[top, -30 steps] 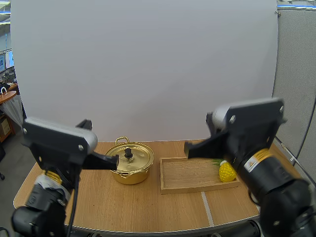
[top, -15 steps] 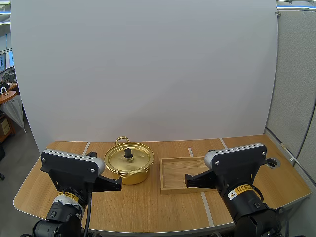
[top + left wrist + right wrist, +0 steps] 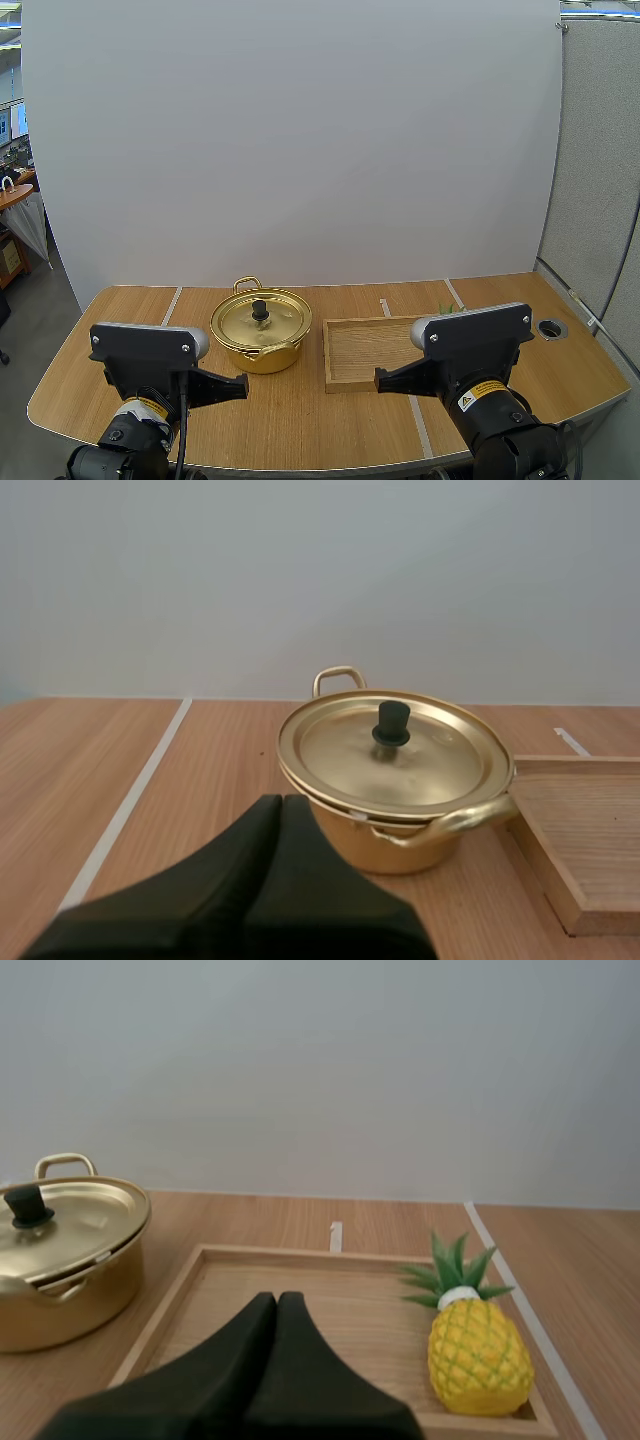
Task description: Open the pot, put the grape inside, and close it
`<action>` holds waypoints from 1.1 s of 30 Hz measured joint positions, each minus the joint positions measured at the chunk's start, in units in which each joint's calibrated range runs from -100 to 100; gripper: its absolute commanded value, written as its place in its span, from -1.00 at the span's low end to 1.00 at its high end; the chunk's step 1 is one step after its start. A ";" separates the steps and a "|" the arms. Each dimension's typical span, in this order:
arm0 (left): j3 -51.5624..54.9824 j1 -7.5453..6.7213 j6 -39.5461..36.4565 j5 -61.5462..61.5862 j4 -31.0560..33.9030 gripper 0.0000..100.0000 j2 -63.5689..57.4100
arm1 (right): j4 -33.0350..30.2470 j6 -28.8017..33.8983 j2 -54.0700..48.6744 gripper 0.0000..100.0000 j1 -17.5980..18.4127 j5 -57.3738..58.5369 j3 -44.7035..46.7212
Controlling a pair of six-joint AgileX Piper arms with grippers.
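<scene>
A gold pot (image 3: pixel 261 335) stands left of centre on the table, its lid (image 3: pixel 395 750) on it with a black knob (image 3: pixel 391 723). To its right lies a wooden tray (image 3: pixel 365 352). A yellow toy pineapple (image 3: pixel 478 1352) with green leaves lies at the tray's right end; I see no grapes. My left gripper (image 3: pixel 242 382) is shut on nothing, low over the table, short of the pot's near side. In the left wrist view it (image 3: pixel 280 805) is one dark wedge. My right gripper (image 3: pixel 379 378), also shut on nothing, sits at the tray's near edge (image 3: pixel 277 1302).
The wooden table (image 3: pixel 300 425) carries white tape lines, one left of the pot (image 3: pixel 125 810) and one right of the tray (image 3: pixel 535 1325). A round cable hole (image 3: pixel 548 327) is at the far right. Bare wood lies between the two arms.
Both arms have dropped and drawn back toward the table's near edge. The pineapple, visible in the tray a second ago in the high view, is now behind the right arm.
</scene>
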 measured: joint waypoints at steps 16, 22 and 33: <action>0.00 0.00 -2.06 0.48 1.13 -1.00 0.00 | 0.00 0.03 0.00 -1.00 -0.23 8.35 0.00; 0.00 0.00 -2.06 0.48 1.13 -1.00 0.00 | 0.00 0.03 0.00 -1.00 -0.23 8.35 0.00; 0.00 0.00 -2.06 0.63 1.13 -1.00 0.00 | 0.00 0.03 0.00 -1.00 -0.23 8.35 0.00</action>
